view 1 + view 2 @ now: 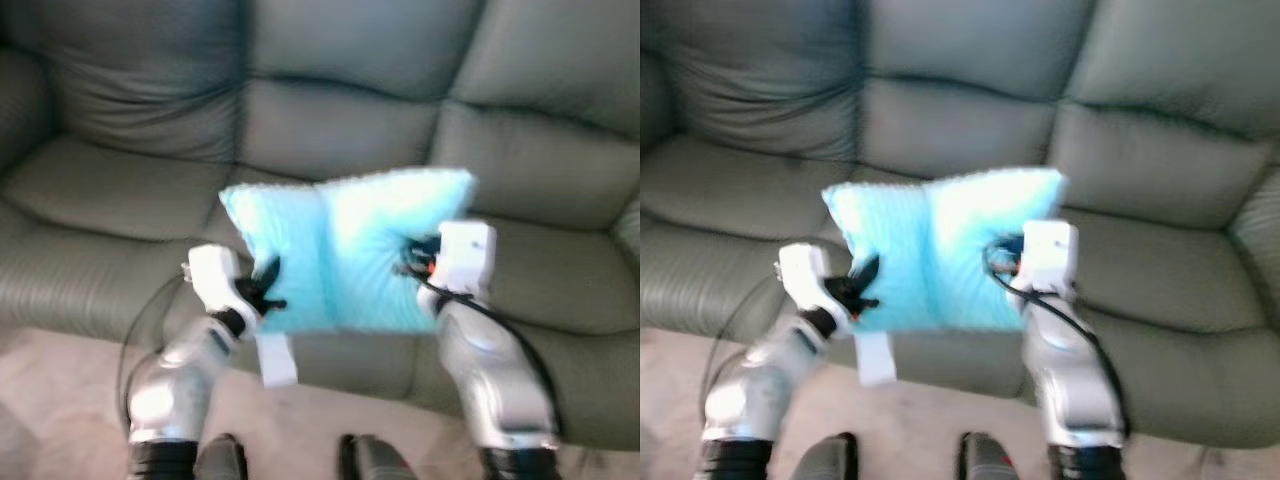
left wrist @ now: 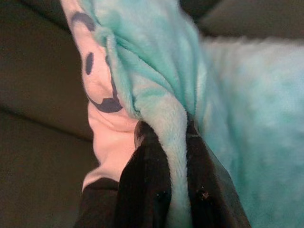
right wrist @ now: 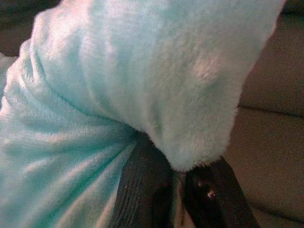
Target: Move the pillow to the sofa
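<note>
In front of the grey leather sofa, both left gripper and right gripper jaws pinch the turquoise pillow.

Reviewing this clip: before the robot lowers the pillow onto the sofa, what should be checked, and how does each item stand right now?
1. Left gripper pinching the pillow: ok, fabric is clamped between its fingers.
2. Right gripper holding the pillow: ok, fingers closed on the fluffy edge.
3. Pillow lifted off any surface: ok, it hangs between both arms.
4. Sofa seat ahead free to receive it: ok, bare cushions behind the pillow.
5. Pillow already over the seat rather than the sofa's front: not yet, it still hangs in front of the sofa.
6. White tag snagged: cannot tell.
</note>
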Motion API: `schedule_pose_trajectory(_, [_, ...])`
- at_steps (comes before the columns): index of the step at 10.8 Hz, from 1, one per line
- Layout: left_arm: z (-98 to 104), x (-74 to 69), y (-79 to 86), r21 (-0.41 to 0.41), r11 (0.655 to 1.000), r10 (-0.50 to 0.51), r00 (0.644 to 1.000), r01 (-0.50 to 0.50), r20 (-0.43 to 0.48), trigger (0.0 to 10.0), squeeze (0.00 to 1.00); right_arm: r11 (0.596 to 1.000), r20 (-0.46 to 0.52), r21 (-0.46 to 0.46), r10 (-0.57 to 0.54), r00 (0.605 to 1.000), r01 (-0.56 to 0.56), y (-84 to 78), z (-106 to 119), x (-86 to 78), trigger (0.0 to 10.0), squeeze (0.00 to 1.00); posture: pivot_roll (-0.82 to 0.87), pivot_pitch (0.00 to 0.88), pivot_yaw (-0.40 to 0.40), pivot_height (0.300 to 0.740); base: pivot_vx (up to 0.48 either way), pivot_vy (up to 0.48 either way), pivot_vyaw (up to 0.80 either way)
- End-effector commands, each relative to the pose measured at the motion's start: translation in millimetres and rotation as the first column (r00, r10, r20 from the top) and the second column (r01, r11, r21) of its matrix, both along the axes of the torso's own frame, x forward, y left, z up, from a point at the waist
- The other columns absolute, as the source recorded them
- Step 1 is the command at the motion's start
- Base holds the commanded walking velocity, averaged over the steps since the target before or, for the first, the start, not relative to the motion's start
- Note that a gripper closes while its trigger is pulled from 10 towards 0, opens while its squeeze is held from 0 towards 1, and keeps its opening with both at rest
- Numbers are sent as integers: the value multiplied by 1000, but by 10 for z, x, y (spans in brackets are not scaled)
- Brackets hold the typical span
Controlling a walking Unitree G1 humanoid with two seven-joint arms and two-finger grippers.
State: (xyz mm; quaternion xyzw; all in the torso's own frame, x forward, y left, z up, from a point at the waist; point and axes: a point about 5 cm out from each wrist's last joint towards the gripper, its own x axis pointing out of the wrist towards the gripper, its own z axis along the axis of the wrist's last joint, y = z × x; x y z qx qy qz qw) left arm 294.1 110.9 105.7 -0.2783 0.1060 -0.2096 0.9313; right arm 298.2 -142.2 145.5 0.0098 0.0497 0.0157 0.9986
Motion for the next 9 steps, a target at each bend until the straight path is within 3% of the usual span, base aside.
schedule_pose_trajectory(1, [23,-4,1,-8,1000,-10,1000,10,8,10000,0,1000,11,10,10,1000,-10,44,23,-11,10000,0,-97,220,-89,740,0,0,0])
schedule_pose_trajectory(2, [19,-4,4,-3,1000,-10,1000,10,3,10000,0,1000,10,10,9,1000,-9,46,22,-13,10000,0,-97,221,-89,740,0,0,0])
schedule_pose_trajectory(8, [6,10,34,21,1000,-15,1000,15,-5,10000,0,1000,27,20,-3,1000,2,62,33,-9,10000,0,-90,222,-80,740,0,480,0])
schedule_pose_trajectory(9, [21,4,36,52,998,-23,1000,22,17,10000,0,999,46,33,-10,999,9,55,54,-10,10000,0,-88,222,-80,740,0,0,0])
